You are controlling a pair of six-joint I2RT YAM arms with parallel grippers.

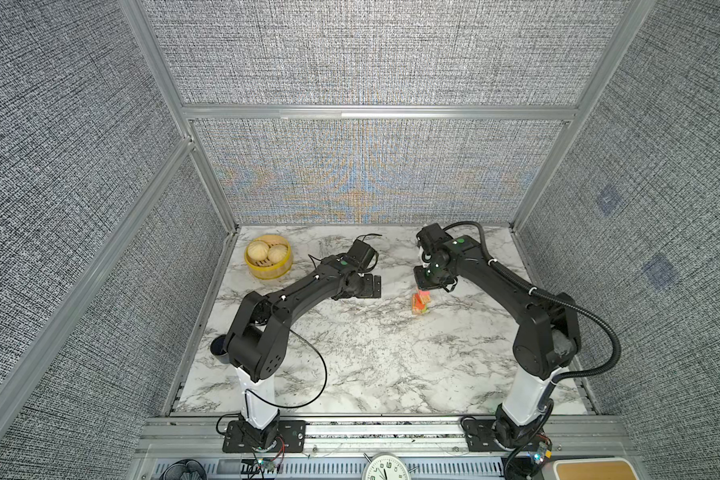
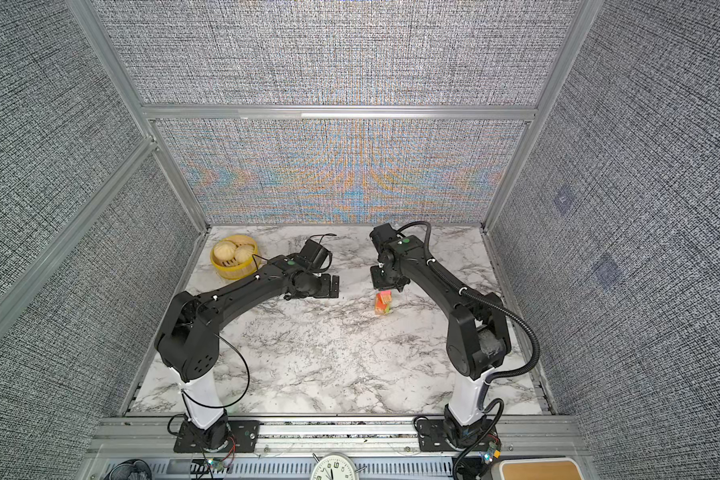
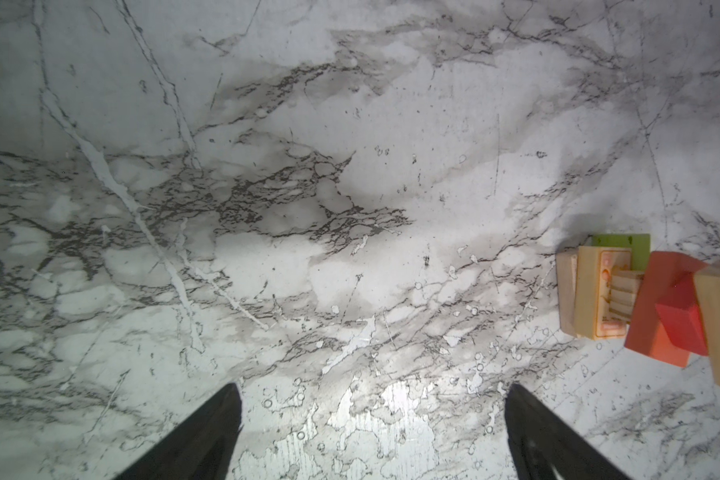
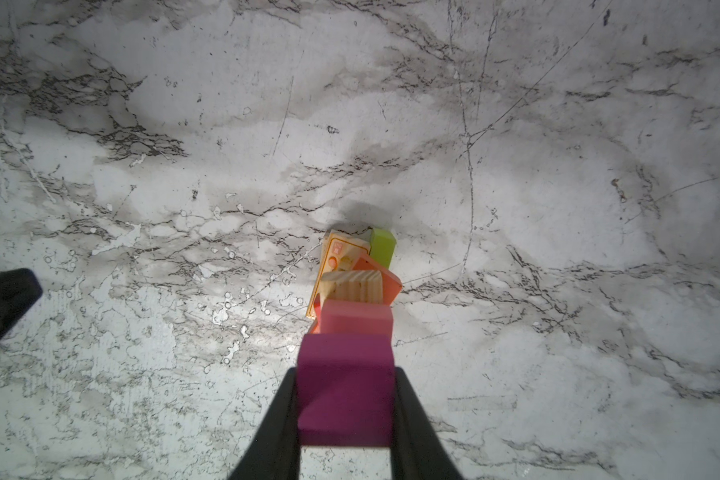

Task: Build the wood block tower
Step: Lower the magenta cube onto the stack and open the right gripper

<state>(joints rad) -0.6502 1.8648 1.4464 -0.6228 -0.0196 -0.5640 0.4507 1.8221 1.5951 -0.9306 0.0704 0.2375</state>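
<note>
Left wrist: tower [image 3: 649,299] partly off-frame.

Robotics lab test cell. Grey fabric panels [image 1: 371,50] in aluminium frame [image 1: 379,112] wall off three sides. Two black robot arms, left arm [image 1: 292,299] and right arm [image 1: 495,282], bolted through black plates [image 1: 294,434] onto metal rail [image 1: 391,428]. Marble-pattern tabletop [image 1: 371,353] serves as work surface. Exposed cable hose [image 1: 512,276]. Clock [image 1: 385,467] at front edge.
</note>
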